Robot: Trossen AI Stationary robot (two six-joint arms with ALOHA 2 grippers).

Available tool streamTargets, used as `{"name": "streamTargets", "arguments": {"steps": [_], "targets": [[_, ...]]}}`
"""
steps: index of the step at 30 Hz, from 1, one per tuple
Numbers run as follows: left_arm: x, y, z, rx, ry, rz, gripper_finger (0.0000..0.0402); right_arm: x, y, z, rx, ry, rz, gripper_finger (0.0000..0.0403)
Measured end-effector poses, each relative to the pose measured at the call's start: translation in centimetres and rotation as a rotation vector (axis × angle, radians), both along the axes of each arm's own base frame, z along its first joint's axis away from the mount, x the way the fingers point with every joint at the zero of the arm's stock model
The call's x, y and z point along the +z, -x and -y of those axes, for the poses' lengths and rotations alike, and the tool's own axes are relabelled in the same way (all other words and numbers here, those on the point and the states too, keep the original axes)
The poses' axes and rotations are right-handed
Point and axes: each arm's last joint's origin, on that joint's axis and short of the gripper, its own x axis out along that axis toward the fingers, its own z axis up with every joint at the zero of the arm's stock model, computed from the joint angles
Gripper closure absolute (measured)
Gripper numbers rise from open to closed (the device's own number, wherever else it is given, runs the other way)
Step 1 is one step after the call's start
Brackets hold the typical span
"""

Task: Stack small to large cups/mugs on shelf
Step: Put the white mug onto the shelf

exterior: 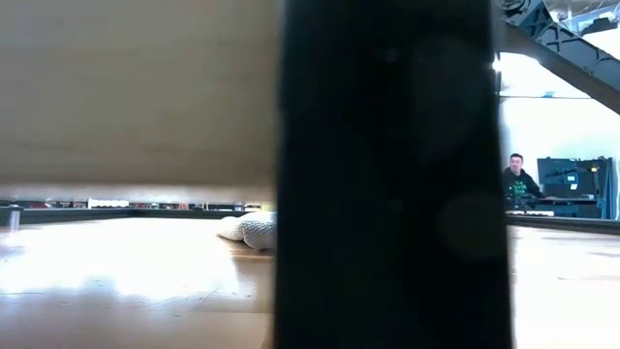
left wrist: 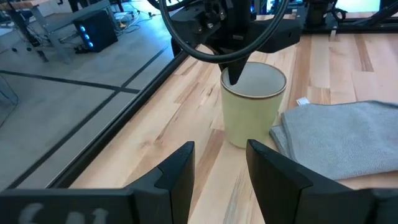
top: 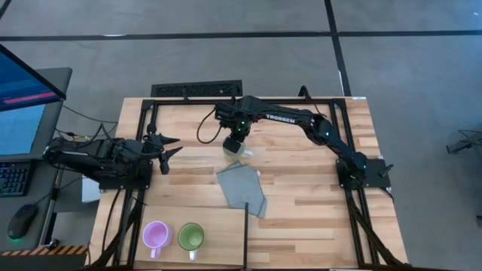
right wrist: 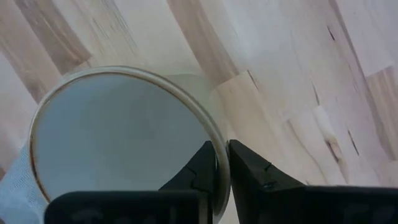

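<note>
Right claw [right wrist: 222, 163] sits over the cream mug [top: 234, 147] near the table's [top: 316, 218] far middle; its fingers [right wrist: 249, 171] straddle the rim, one inside and one outside, gap narrow, apparently pinching the wall, though contact cannot be confirmed; mug stands upright on the table, just beside the grey cloth [top: 243, 188], its base close to the cloth's folded edge.

Left claw [top: 167, 151] waits at the table's left side, fingers [left wrist: 177, 171] moderately apart, holding nothing, pointed toward the cream mug [left wrist: 252, 102].

Purple mug [top: 156, 235] and green mug [top: 190, 237] stand upright side by side, apart, on the pale shelf [top: 218, 226] at the near left; both empty; purple one lies nearer the left edge.

Low view mostly blocked by a dark post [exterior: 387, 174]; the cloth [exterior: 250, 231] shows beyond it; a person [exterior: 519, 179] sits far back in the room.
</note>
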Motion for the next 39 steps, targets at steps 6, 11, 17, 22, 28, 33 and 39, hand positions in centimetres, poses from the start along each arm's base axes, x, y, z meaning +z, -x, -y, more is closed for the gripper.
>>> {"name": "streamTargets", "arguments": {"steps": [6,11,17,22,28,33,39], "targets": [[0.0,0.0,0.0,0.0,0.0,0.0,0.0264,0.1,-0.3,0.1,0.002,0.007,0.029,0.0347],[0.0,0.0,0.0,0.0,0.0,0.0,0.0264,0.1,-0.3,0.1,0.002,0.008,0.032,0.0347],[0.0,0.0,0.0,0.0,0.0,-0.001,0.0264,0.1,-0.4,0.1,0.002,0.011,0.045,0.0347],[0.0,0.0,0.0,0.0,0.0,-0.001,0.0264,0.1,-0.4,0.1,0.002,0.011,0.046,0.0347],[-0.1,0.0,0.0,0.0,-0.001,-0.006,0.0264,0.1,-0.5,-0.2,0.008,0.008,0.047,0.0346],[0.0,0.0,0.0,0.0,-0.001,-0.006,0.0264,0.1,-0.6,-0.6,0.017,0.005,0.047,0.0346],[0.0,0.0,0.0,0.0,-0.001,-0.005,0.0264,0.1,-0.7,-1.2,0.056,0.012,0.048,0.0346]]}}
